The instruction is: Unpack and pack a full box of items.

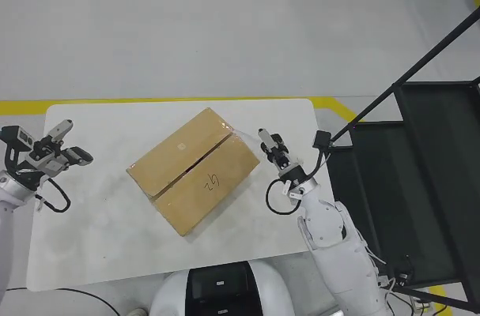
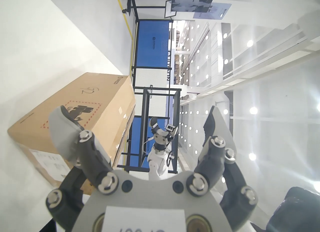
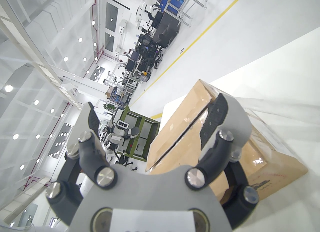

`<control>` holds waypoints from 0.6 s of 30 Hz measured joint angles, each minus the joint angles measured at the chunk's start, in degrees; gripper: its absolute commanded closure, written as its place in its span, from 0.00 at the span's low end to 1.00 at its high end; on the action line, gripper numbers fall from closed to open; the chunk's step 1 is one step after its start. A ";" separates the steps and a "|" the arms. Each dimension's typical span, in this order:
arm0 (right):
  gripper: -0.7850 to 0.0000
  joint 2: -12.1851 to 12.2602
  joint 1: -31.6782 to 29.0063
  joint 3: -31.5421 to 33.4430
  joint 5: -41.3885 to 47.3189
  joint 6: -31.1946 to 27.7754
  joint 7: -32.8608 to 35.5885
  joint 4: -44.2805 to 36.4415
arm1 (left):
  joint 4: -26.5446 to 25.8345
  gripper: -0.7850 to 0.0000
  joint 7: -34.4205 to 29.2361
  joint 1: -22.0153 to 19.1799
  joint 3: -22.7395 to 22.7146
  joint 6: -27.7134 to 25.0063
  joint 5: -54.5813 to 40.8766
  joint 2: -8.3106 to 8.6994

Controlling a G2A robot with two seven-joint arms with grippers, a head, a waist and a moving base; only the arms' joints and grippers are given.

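Box (image 1: 194, 170): flaps shut, askew mid-worktop (image 1: 105, 237); a one-sided pull on a flap would likely swing it toward an edge.
Rack (image 1: 429, 158): dark, just beside the worktop; may crowd the right arm.
Left gripper (image 1: 72, 142): jaws spread, well apart from box.
Right gripper (image 1: 270, 139): jaws spread, near box corner.

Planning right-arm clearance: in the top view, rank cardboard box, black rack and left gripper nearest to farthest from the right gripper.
1. cardboard box, right beside the right gripper.
2. black rack, off the table, same side.
3. left gripper, beyond the box.
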 measured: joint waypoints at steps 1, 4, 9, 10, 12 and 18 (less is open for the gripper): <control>0.00 0.09 0.55 0.28 0.36 0.48 1.02 0.67 | 0.55 0.00 -0.20 -0.05 0.46 -0.30 0.94 0.01; 0.00 0.46 2.65 1.28 0.88 2.03 4.98 3.79 | 2.60 0.00 -0.14 -0.70 2.49 -1.25 3.59 -0.11; 0.00 0.97 6.97 2.63 1.25 1.21 9.00 10.78 | 6.40 0.00 0.83 -3.19 6.27 -3.93 4.68 -0.72; 0.00 1.02 7.69 2.73 1.27 0.88 9.03 12.11 | 6.87 0.00 1.09 -3.69 6.87 -4.11 4.49 -0.86; 0.00 1.10 9.27 2.72 1.09 0.31 8.91 15.00 | 7.74 0.00 1.94 -4.92 8.35 -4.35 4.22 -1.19; 0.00 1.28 11.25 1.60 0.58 0.17 10.22 19.17 | 10.26 0.00 5.06 -8.96 12.95 -2.87 4.93 -2.21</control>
